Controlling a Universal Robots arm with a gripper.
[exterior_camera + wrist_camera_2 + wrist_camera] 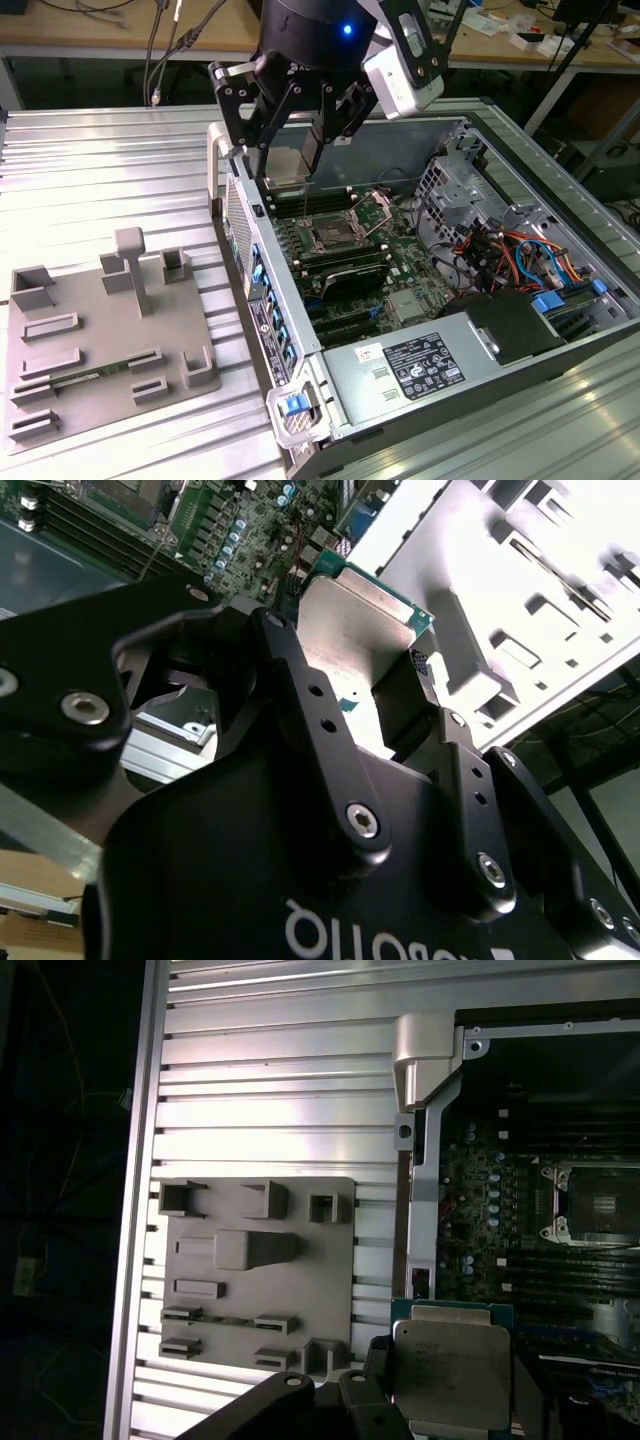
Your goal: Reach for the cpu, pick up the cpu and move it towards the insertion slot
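The open computer case [560, 250] is seen holding the motherboard [400, 262], the insertion slot [333, 236] bare at its centre — above the case's edge the cpu [289, 166] is clamped in the gripper [296, 160].

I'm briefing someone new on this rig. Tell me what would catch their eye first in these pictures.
First, the black gripper hanging over the open computer case, shut on the thin square silver-topped cpu. Below it on the green motherboard sits the insertion slot, a square socket with a shiny metal frame and dark centre. At the exterior view's left, a grey plastic plate with raised blocks lies on the ribbed metal table.
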